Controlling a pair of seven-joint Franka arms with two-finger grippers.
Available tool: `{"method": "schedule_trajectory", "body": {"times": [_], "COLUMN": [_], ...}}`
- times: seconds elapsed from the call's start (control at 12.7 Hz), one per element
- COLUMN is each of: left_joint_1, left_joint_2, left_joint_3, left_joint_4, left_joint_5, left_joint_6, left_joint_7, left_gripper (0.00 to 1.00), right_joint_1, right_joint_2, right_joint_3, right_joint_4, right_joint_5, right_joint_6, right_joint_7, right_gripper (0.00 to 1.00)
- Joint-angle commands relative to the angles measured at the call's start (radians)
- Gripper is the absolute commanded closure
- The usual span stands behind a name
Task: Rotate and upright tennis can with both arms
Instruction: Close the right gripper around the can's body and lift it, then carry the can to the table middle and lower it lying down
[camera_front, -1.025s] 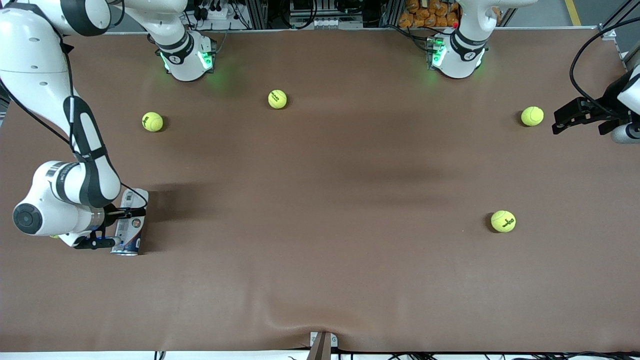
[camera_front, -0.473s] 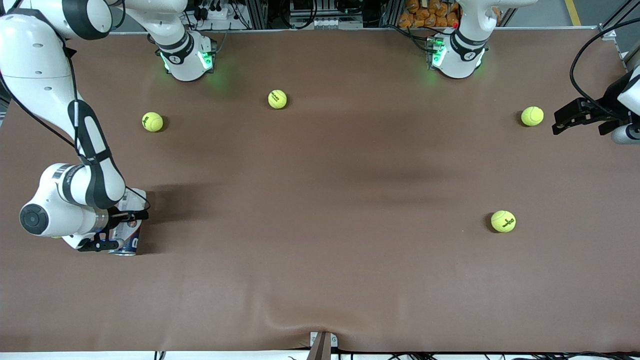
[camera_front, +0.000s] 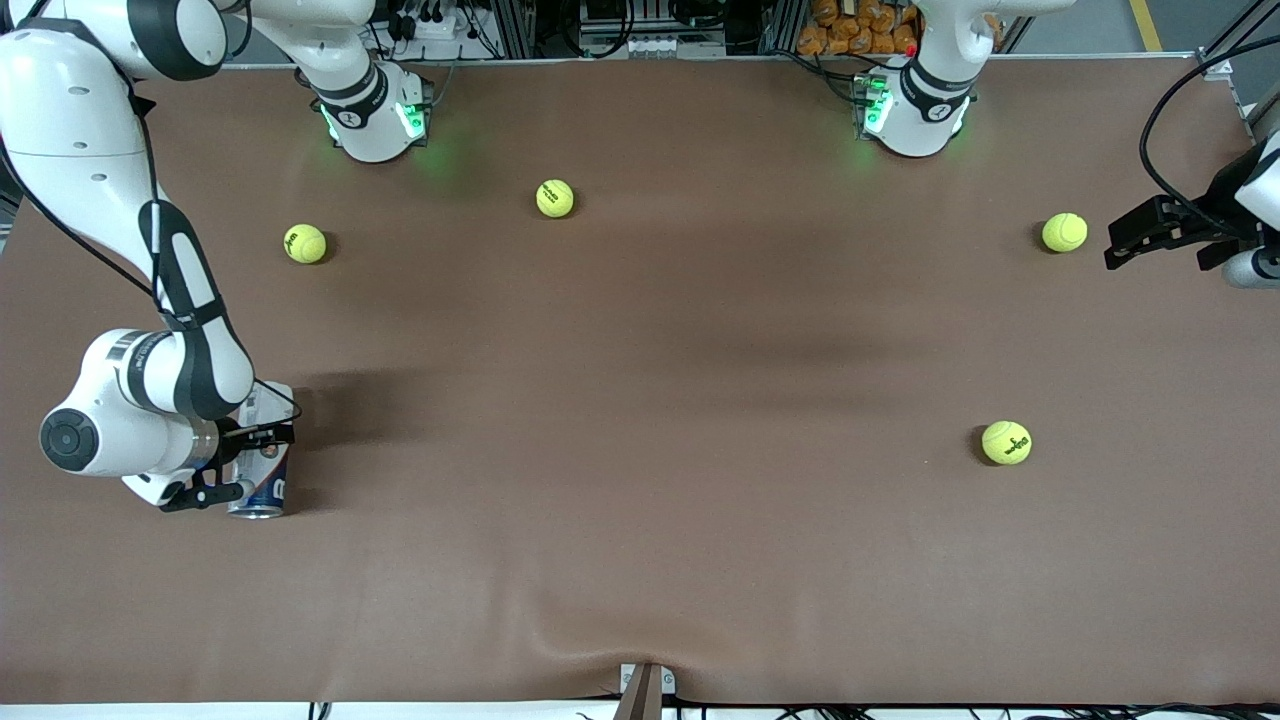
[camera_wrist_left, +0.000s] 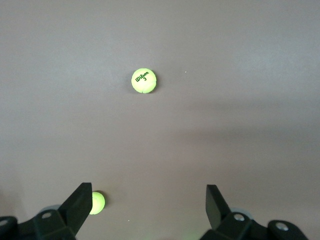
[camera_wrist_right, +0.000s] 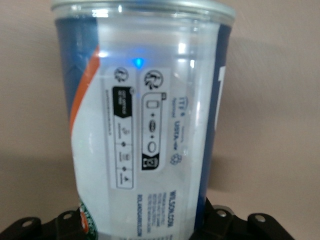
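Black right gripper (camera_front: 232, 462) is now clamped across the tennis can (camera_front: 262, 470) near its silvery rim end; a second ago the jaws stood wide around it. Fingers (camera_front: 262, 432) sit on both sides of the tube. Wrist has slid a little toward the front camera since then, and the can shows about as long as before in the front view.

Can lies on its side on the brown table cover (camera_front: 640, 560), at the right arm's end, nearer the front camera than all but none of the balls. Long axis runs roughly 12-to-6 in the front view, slightly tilted; silvery rim end points at 6, toward the front camera. Right wrist view: can (camera_wrist_right: 145, 125) fills the frame, clear wall with white, blue and orange label, rim at the end away from the gripper.

Left gripper (camera_front: 1160, 232) waits over the table edge at the left arm's end, jaws spread, nothing in them, unchanged. Left wrist view shows its two fingertips (camera_wrist_left: 80, 200) apart.

Four tennis balls, none moved: one (camera_front: 305, 243) at about 12 o'clock from the can, one (camera_front: 555, 198) near the right arm's base, one (camera_front: 1064, 232) just beside the left gripper, one (camera_front: 1006, 442) nearer the front camera. All well apart from the can; nothing blocks it.
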Motion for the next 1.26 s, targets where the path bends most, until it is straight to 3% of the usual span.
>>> {"method": "schedule_trajectory", "body": {"times": [0.0,0.39,0.63,1.02,1.18], "left_joint_1": [0.011,0.013,0.011,0.014,0.028], "left_joint_2": [0.003,0.003,0.006,0.019,0.051], "left_joint_3": [-0.006,-0.008,-0.008,-0.008,-0.005], "left_joint_4": [0.016,0.012,0.012,0.009,0.009], "left_joint_5": [0.000,0.000,0.000,-0.052,-0.129], "left_joint_6": [-0.009,-0.012,-0.012,-0.016,-0.049], "left_joint_7": [0.024,0.026,0.024,0.026,0.064], "left_gripper": [0.00,0.00,0.00,0.00,0.00], "right_joint_1": [0.053,0.284,0.375,0.626,0.697], "right_joint_2": [-0.011,-0.037,-0.040,-0.025,0.000], "right_joint_3": [0.011,0.022,0.088,0.083,0.085], "right_joint_4": [0.054,0.106,0.106,0.106,0.105], "right_joint_5": [-0.010,-0.002,-0.010,-0.031,-0.132], "right_joint_6": [-0.013,-0.016,-0.010,0.055,0.100], "right_joint_7": [-0.155,-0.467,-0.482,-0.478,-0.476], "right_gripper": [0.25,0.25,0.25,0.24,0.24]}}
